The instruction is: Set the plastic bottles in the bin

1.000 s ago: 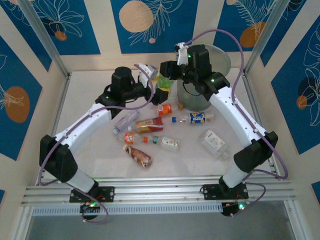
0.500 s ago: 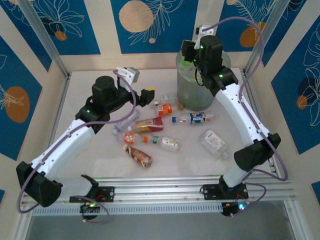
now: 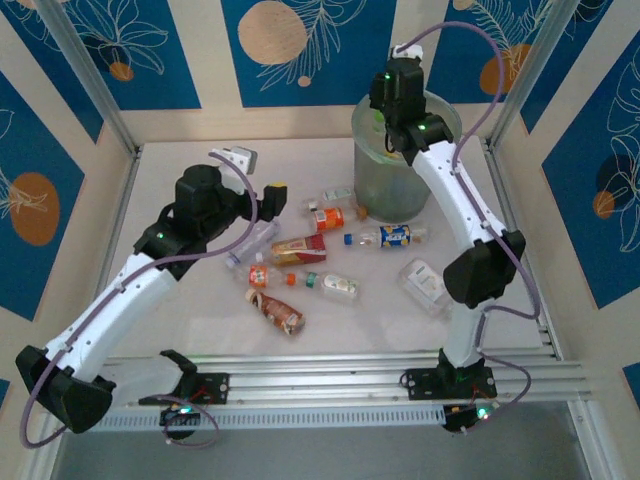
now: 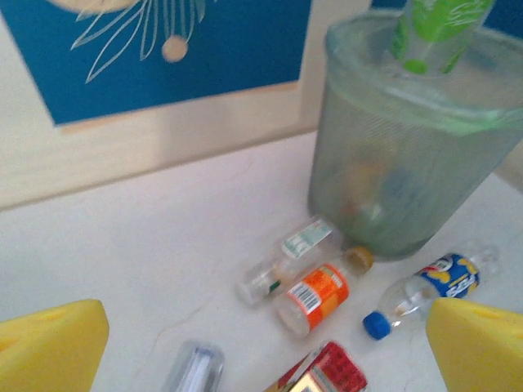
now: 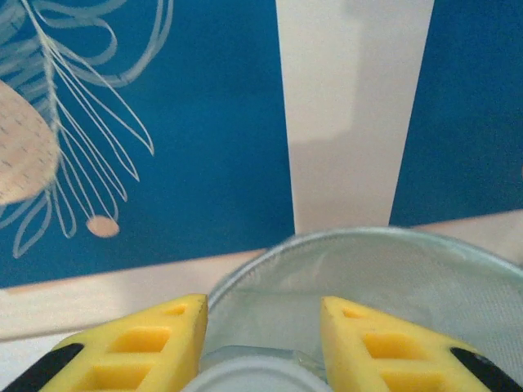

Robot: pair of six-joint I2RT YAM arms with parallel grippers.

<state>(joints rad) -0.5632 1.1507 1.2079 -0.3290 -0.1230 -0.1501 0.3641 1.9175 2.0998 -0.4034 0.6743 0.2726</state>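
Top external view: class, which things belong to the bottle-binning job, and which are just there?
Job: loose bottles, green-label bottle in right claw, bin.
Just there: table, blue wall panels, metal frame.

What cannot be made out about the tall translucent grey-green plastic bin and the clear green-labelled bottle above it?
- Left wrist view: bin contents, blurred by translucent wall.
- Left wrist view: green-labelled bottle top, cut by upper edge.
- Right wrist view: what the right gripper fingers hold, cut by lower edge.
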